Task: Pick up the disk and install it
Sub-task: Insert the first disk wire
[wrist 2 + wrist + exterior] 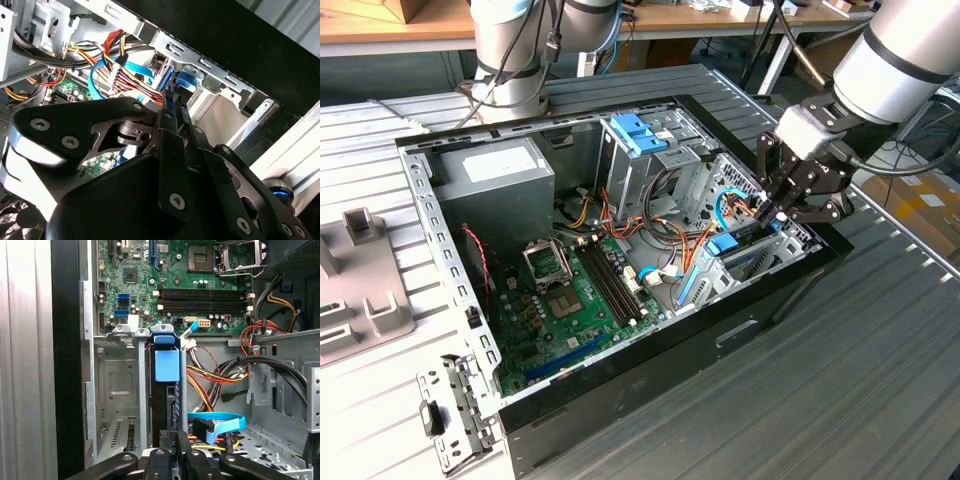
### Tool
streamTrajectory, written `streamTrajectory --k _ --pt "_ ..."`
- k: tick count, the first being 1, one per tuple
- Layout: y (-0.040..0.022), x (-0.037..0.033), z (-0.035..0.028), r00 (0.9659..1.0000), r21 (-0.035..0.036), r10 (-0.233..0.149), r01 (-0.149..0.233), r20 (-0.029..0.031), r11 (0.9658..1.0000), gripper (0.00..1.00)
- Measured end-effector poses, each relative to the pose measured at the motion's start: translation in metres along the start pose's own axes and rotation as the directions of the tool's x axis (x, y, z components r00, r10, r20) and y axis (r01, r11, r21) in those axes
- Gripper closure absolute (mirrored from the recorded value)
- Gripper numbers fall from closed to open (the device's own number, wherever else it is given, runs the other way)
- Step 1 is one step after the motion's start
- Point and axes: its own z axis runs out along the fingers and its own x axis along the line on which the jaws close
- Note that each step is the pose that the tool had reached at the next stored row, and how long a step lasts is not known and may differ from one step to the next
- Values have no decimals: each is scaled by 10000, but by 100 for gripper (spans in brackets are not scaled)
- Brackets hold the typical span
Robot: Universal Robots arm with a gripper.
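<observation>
In the exterior view, the open computer case [620,260] lies on the ribbed worktop [880,380], and the tool [782,207] reaches down into the drive bay at the case's corner on the exterior view's right. The disk [745,252] stands there on edge, its blue end tab toward the motherboard [570,300], already lowered partly among the metal bay walls beside the cables. So the pick-up looks done, and the install seems well under way; whether the disk is fully seated cannot be judged from here. In the second wrist view, the tool [172,107] has its dark fingers [175,115] drawn close together, apparently pinching the disk's near edge, with the blue tab of the disk [187,80] just beyond them next to the silver bay frame [220,82]. In the first wrist view, the disk [166,390] sits upright in a slot of the drive cage [117,390], its blue tab at the far end near the motherboard [175,285], and the tool [175,440] grips its near end narrowly. The disk appears aligned with the slot, though the grip has not been let go.
</observation>
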Motion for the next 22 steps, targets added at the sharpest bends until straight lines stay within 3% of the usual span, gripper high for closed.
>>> streamTrajectory --k 1,13,22 --pt "66 -41 32 10000 7 65 -65 -1 10000 82" --pt "52 -18 26 10000 7 65 -65 -13 10000 82" --pt "68 -9 77 10000 8 64 -64 -13 10000 82"
